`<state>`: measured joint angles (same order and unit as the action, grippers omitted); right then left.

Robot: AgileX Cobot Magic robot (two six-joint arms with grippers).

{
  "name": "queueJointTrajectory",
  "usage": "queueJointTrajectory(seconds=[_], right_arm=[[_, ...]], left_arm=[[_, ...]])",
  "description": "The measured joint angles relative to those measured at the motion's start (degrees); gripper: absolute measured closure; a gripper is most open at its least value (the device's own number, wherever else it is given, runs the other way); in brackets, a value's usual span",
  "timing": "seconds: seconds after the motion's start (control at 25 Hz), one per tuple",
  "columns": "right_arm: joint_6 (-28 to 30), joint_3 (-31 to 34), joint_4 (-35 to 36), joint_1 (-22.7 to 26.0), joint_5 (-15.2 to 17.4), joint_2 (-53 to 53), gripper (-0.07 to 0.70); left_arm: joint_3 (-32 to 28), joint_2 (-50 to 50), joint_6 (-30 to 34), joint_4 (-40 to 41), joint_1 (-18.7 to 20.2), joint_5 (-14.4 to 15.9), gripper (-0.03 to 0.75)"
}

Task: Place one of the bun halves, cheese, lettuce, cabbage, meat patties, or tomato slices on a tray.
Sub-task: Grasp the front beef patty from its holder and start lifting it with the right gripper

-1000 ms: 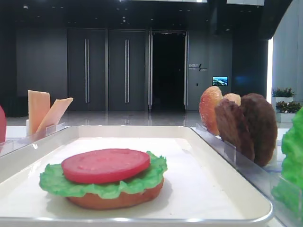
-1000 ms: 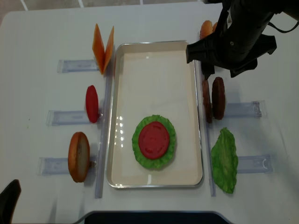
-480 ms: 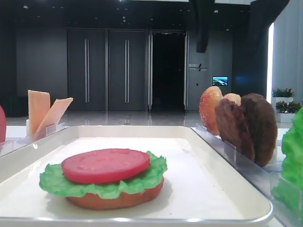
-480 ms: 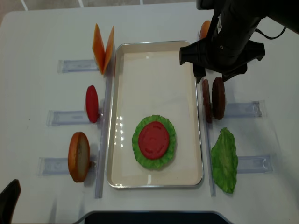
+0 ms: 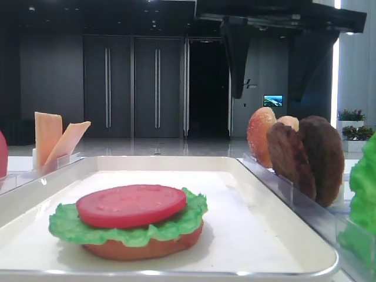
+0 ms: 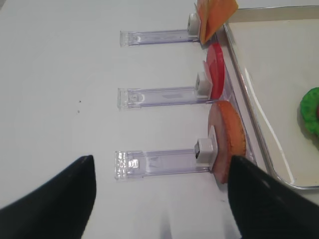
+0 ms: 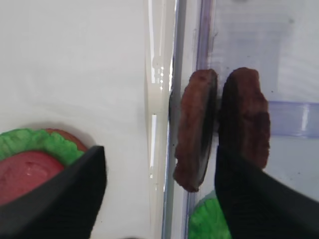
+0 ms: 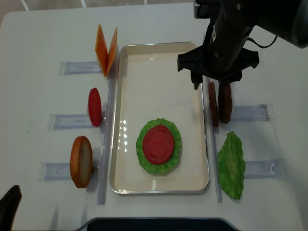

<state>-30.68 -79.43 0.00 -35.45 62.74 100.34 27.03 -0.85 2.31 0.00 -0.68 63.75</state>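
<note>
The white tray [image 8: 161, 62] holds a stack of a bun base, lettuce and a tomato slice [image 8: 158, 144]. Two dark meat patties [image 8: 224, 101] stand on edge in a clear holder just right of the tray. My right gripper [image 8: 210, 85] hangs open over them. In the right wrist view the left patty [image 7: 195, 134] lies between the fingers, and the other patty [image 7: 246, 124] sits by the right finger [image 7: 259, 199]. My left gripper [image 6: 159, 204] is open over bare table near a bun half [image 6: 229, 134], holding nothing.
Left of the tray stand cheese slices [image 8: 106, 48], a red tomato slice [image 8: 95, 107] and a bun half [image 8: 81, 161] in clear holders. A lettuce leaf [image 8: 231, 163] lies right of the tray. More buns [image 5: 260, 135] stand behind the patties.
My right gripper has moved left and toward the near side, coming down over the two patties; its fingers now show in the low front view. The left gripper has not moved.
</note>
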Motion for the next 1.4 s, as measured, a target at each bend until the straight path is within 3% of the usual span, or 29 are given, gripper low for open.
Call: queueJointTrajectory(seconds=[0.92, 1.4], right_arm=[[0.00, 0.00, -1.31, 0.00, 1.13, 6.72, 0.176], [-0.06, -0.04, -8.63, 0.00, 4.48, 6.94, 0.457]], left_arm=[[0.00, 0.00, 0.00, 0.00, 0.00, 0.00, 0.079], [0.00, 0.00, 0.00, 0.00, 0.00, 0.00, 0.079]])
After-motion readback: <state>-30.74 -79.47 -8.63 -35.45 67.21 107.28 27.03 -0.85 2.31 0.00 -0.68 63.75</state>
